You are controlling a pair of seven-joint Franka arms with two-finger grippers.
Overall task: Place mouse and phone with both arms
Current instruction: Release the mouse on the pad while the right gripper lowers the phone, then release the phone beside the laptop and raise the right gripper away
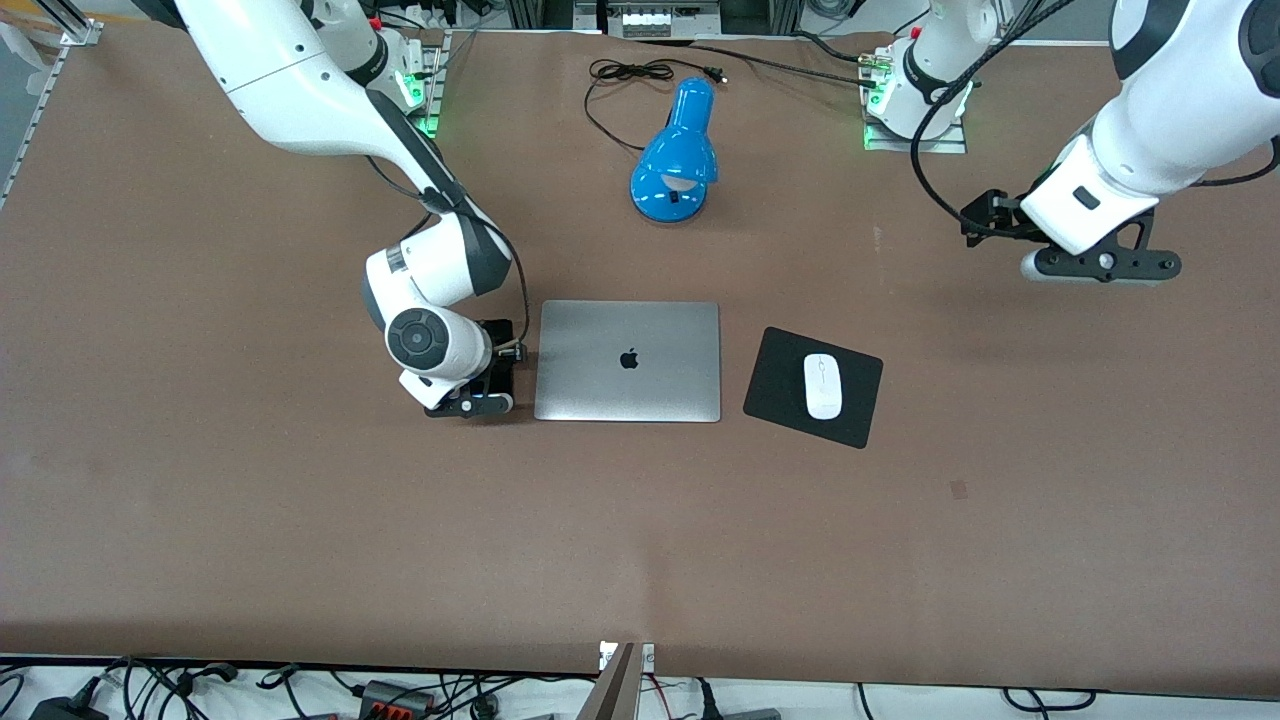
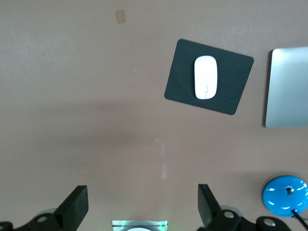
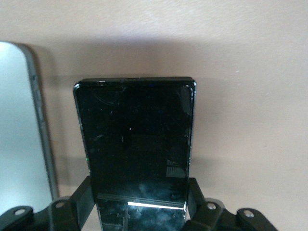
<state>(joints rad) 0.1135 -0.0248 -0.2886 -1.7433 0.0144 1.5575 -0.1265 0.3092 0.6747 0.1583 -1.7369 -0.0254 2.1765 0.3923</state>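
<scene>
The white mouse [image 1: 823, 385] lies on a black square pad [image 1: 775, 385], beside the closed silver laptop [image 1: 628, 361] toward the left arm's end; it also shows in the left wrist view [image 2: 205, 77]. My right gripper [image 1: 487, 385] is low at the laptop's edge toward the right arm's end. In the right wrist view the gripper [image 3: 139, 192] is shut on the black phone [image 3: 137, 139], a finger against each long side, with the phone beside the laptop [image 3: 19, 130]. The phone is hidden under the hand in the front view. My left gripper [image 1: 1100, 262] is open and empty, raised over bare table [image 2: 143, 199].
A blue desk lamp [image 1: 676, 155] lies with its black cord [image 1: 625, 75] near the robots' bases, farther from the front camera than the laptop. The brown table [image 1: 300, 550] stretches wide toward the front camera.
</scene>
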